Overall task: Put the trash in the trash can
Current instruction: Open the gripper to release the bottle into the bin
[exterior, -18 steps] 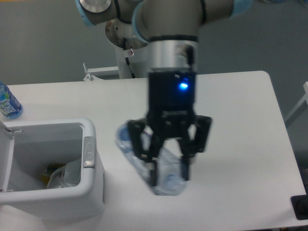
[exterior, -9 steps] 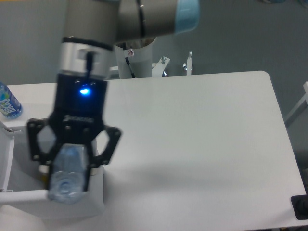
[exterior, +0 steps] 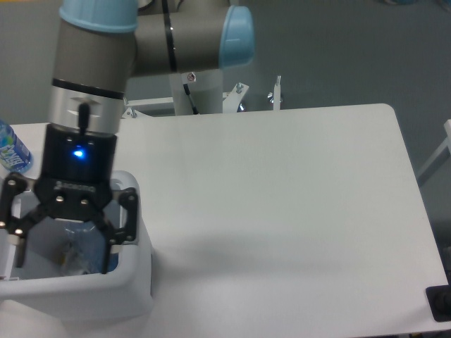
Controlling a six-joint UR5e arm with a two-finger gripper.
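Below open end effector (exterior: 65,257), bottle (exterior: 83,255) in bin (exterior: 134,282)

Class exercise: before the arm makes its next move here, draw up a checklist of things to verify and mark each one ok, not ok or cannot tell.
1. Two-finger gripper open: ok, fingers spread wide.
2. Gripper above the large white plastic bin: ok.
3. Clear plastic bottle out of the fingers and inside the bin: ok, seen between them.
4. Small crumpled wrapper in the bin: cannot tell, gripper hides the inside.
5. Blue-labelled bottle apart from the arm, at the table's left edge: ok.
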